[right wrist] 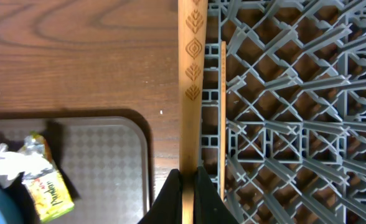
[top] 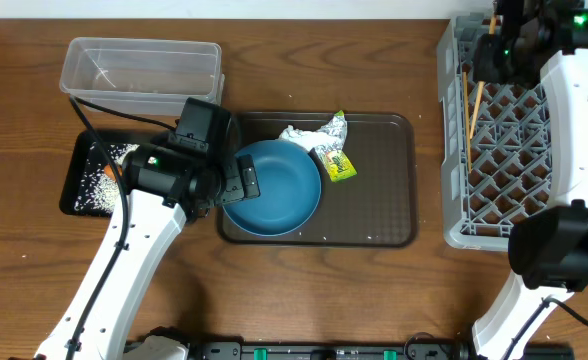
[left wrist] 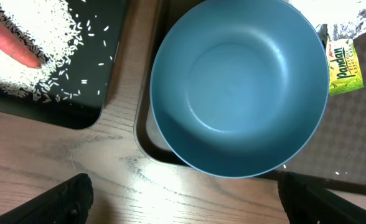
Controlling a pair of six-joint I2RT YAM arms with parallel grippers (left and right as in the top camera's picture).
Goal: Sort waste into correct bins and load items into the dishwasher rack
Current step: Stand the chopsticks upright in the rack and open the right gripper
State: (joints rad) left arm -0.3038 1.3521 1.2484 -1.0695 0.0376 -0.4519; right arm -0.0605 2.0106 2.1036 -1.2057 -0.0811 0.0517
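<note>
- Two wooden chopsticks (right wrist: 190,137) are at the left edge of the grey dishwasher rack (top: 519,150). The carved chopstick (right wrist: 190,68) runs straight out from the right gripper (right wrist: 188,186), and the thinner second chopstick (right wrist: 223,112) lies just beside it on the lattice.
- Right gripper is clenched on the carved chopstick.
- Blue bowl (left wrist: 239,87) sits right in front of the left gripper (left wrist: 195,200), right of centre between its fingers.
- Left gripper is spread wide, grasping nothing and touching nothing.
- Bowl rests on the left end of the brown serving tray (top: 384,205), with a crumpled tissue (top: 302,135) and a yellow-green wrapper (top: 336,162) near it.
- Black tray (top: 79,200) to the left holds rice (left wrist: 21,68) and a carrot (left wrist: 9,38). The clear tub (top: 139,65) stands behind it, all on the wooden desk (top: 304,60).
</note>
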